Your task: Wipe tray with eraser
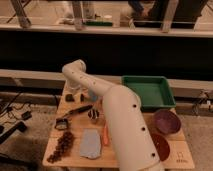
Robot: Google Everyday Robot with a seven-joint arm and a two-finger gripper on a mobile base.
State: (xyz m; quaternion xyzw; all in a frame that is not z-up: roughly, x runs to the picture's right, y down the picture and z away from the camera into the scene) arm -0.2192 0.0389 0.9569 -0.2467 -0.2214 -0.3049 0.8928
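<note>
The green tray [150,92] sits at the far right of the wooden table [75,160], with nothing visible inside it. My white arm rises from the bottom of the camera view, bends at an elbow near the far left corner and points down. The gripper [75,94] hangs there, open, low over the table's far left part, well left of the tray. A small dark block that looks like the eraser [69,98] lies right beside the gripper; contact cannot be told.
A black-handled tool [75,112] lies left of centre, next to a small striped object [94,115]. Nearer the front are a blue-grey sponge [90,144], an orange stick [105,134] and a dark cluster [61,147]. A purple bowl [166,121] and a red bowl [160,145] stand right.
</note>
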